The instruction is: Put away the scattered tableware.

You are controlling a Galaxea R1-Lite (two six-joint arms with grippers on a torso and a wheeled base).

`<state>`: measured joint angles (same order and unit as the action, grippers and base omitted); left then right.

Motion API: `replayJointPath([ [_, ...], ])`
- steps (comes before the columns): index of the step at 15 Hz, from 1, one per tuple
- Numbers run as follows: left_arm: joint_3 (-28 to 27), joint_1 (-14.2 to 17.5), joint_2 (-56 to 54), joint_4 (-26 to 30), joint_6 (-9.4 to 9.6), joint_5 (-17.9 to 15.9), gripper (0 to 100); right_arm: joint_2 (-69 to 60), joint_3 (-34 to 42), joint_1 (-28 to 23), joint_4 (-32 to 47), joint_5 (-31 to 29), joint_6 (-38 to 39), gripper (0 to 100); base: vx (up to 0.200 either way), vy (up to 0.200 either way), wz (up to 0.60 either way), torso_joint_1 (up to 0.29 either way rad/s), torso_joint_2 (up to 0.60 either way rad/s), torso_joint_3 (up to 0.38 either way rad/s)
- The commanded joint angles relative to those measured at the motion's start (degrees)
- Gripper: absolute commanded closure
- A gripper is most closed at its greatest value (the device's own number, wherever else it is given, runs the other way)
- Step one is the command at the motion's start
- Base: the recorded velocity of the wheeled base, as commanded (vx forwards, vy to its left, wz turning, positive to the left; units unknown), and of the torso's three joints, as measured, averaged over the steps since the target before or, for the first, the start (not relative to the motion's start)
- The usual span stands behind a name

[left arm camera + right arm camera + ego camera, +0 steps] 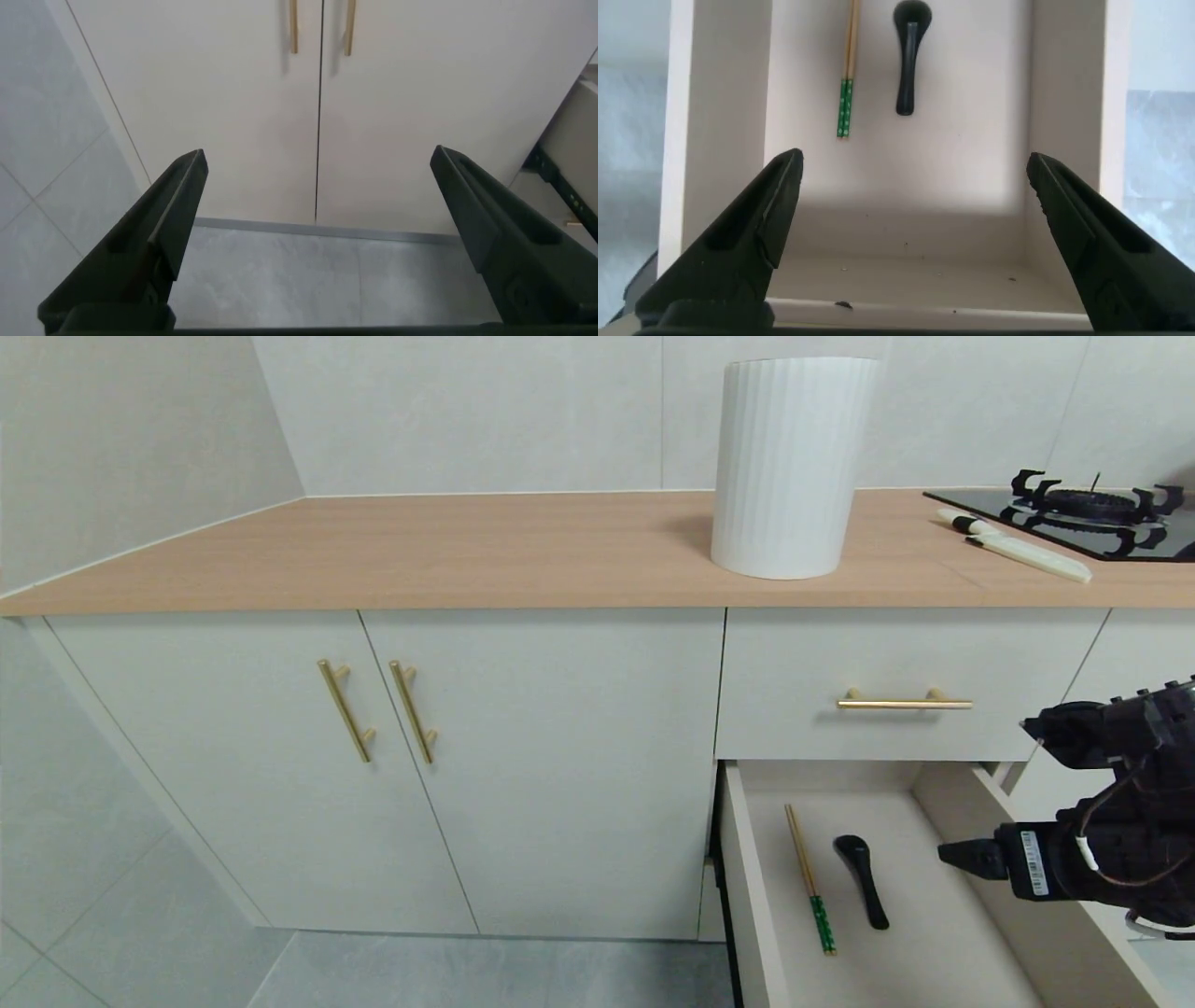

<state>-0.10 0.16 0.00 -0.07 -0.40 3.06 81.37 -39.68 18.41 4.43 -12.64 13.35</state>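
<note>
We see the pale open drawer (747, 896) at the lower right of the head view. It holds wooden chopsticks with green ends (810, 882) just beside a black spoon (864, 882). Our right gripper (985, 789) hangs over it, spread wide. Our left gripper (318, 163), also wide, faces the white cabinet doors (374, 112). A white knife (1027, 553) lies at upper right.

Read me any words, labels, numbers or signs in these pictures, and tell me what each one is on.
White sticker on the right gripper: printed marks, too small to read.
Chopsticks: green patterned ends, no readable characters.
No other text anywhere.
</note>
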Motion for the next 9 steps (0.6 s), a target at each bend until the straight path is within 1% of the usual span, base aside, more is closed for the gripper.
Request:
replayJointPath([
  [1, 0.0, 0.0, 0.0, 0.0, -0.13, 0.0, 0, -0.9, 1.3, 0.0, 0.1, 0.0, -0.1, 0, 0.000, 0.000, 0.00, 0.000, 0.00, 0.000],
  [2, 0.0, 0.0, 0.0, 0.0, -0.04, 0.0, 0, -1.0, 1.4, 0.1, 0.1, 0.0, -0.1, 0, 0.000, 0.000, 0.00, 0.000, 0.00, 0.000],
  [5, 0.0, 0.0, 0.0, 0.0, -0.04, 0.0, 0, -1.0, 1.9, 3.1, 3.0, -0.1, 0.0, 0, -0.200, 0.000, 0.00, 0.006, 0.01, -0.002],
  [8, 0.0, 0.0, 0.0, 0.0, -0.13, 0.0, 0, -1.1, 2.2, 4.2, 3.7, -0.2, 0.0, 0, -0.200, 0.000, 0.00, 0.001, 0.00, 0.002],
  [9, 0.0, 0.0, 0.0, 0.0, -0.04, 0.0, 0, -1.7, 1.9, 4.3, 5.2, -0.2, 0.0, 0, 0.000, 0.000, 0.00, 0.000, 0.00, 0.000],
])
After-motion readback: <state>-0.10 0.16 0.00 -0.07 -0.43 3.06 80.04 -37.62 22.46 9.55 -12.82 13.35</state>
